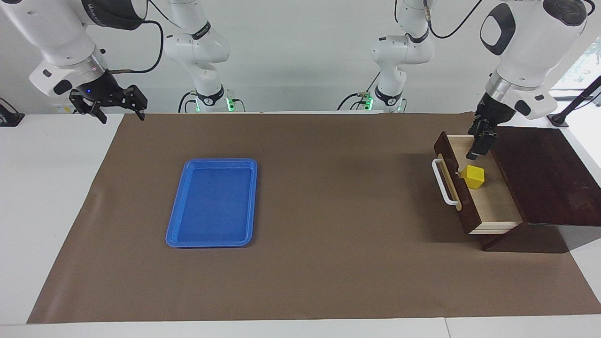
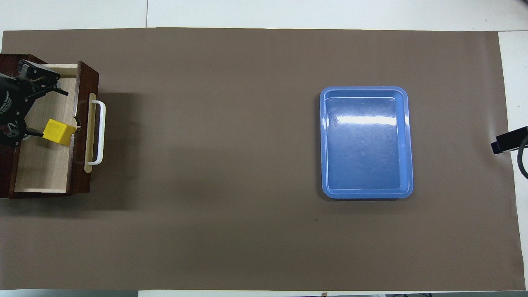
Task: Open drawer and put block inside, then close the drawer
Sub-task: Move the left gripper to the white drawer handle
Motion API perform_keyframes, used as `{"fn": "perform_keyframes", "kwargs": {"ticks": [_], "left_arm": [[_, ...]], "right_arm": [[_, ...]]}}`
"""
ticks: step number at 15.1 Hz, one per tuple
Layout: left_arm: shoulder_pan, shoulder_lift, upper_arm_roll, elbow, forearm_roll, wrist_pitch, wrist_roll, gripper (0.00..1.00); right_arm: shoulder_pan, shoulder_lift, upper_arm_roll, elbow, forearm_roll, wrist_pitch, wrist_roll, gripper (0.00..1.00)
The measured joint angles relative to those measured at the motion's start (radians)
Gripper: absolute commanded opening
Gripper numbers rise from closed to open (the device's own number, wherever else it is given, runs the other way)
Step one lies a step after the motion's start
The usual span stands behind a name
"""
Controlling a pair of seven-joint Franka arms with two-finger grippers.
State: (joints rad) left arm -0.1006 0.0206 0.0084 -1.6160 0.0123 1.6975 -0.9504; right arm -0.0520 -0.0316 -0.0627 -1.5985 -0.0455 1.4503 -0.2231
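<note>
Your left gripper (image 1: 479, 144) hangs raised at the left arm's end of the table, fingers spread wide, holding nothing. Your right gripper (image 1: 109, 104) waits aloft at the right arm's end, jaws apart, likewise empty.

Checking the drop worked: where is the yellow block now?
The block lies in the open drawer at the left arm's end, against its front panel, free of the left claw above.
</note>
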Motion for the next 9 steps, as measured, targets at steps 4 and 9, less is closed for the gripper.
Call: {"fn": "perform_keyframes", "kwargs": {"ticks": [4,9], "left_arm": [[0.001,-0.006,0.003,0.000,0.000,-0.012,0.318,1.00],[0.001,-0.009,0.003,0.000,0.000,-0.057,0.581,1.00]], "right_arm": [[-0.002,0.000,0.000,0.001,0.000,0.003,0.000,1.00],[-0.002,-0.001,0.004,0.001,0.000,0.010,0.000,1.00]]}}
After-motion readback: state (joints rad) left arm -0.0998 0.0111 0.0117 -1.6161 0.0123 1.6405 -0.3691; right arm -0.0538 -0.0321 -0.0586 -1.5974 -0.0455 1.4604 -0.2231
